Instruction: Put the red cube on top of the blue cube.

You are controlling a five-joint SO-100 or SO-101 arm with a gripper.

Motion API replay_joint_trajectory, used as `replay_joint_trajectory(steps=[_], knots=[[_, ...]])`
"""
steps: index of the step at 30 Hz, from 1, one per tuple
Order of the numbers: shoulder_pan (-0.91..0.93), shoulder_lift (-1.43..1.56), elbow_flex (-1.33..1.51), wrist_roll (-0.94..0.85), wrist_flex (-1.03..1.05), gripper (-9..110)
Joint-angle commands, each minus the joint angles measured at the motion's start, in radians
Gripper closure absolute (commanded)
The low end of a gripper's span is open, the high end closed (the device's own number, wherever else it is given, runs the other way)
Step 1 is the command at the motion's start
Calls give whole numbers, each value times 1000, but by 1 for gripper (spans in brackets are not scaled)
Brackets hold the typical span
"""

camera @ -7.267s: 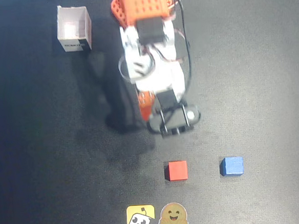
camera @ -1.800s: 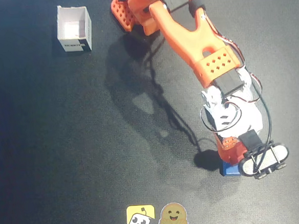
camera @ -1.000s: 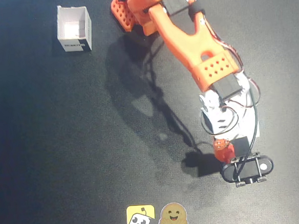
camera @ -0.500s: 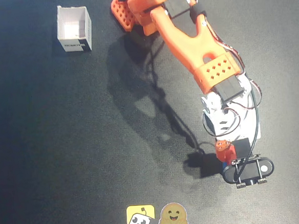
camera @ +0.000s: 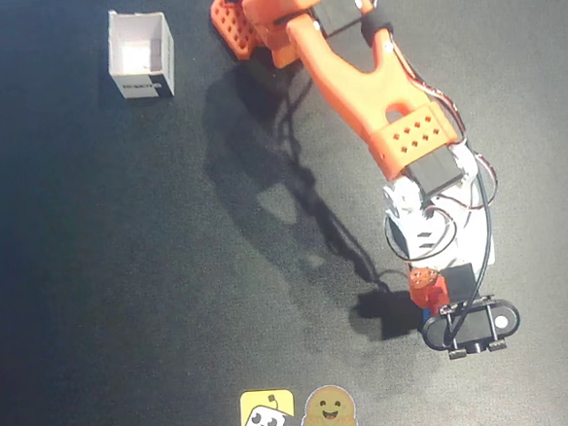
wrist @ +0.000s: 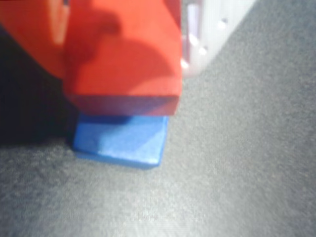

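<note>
In the wrist view, the red cube (wrist: 123, 54) is seen filling the upper left of the picture, and it is held by the end effector (wrist: 148, 29), of which a pale finger (wrist: 207, 29) is pressed against the cube's right face while the other side is lost in dark blur. Directly beneath the red cube, the blue cube (wrist: 123, 140) is seen lying on the dark bench (wrist: 237, 163), its near edge and right corner showing past the red cube's lower edge; whether the two cubes touch cannot be told, as their meeting line is in shadow. In the overhead view, two cartoon stickers (camera: 296, 413) are found at the near edge of the bench (camera: 94, 285). A little farther and to the right, the black camera housing of the end effector (camera: 437, 305) is seen, with only a thin sliver of the blue cube (camera: 426, 311) visible at its left edge; the red cube itself can be made out there, being partly covered by the wrist. The orange arm (camera: 363, 81) is stretched from the far middle of the scene toward the near right, and its shadow is cast to the left on the bench. At the far left, a white open box (camera: 140, 53) is set well apart from everything else.
</note>
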Motion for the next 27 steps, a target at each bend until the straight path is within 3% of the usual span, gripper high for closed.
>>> replay_joint_trajectory(steps=[1,27], knots=[[-2,11,-89,3,-8,95],[17,-37,-133,2,-9,94]])
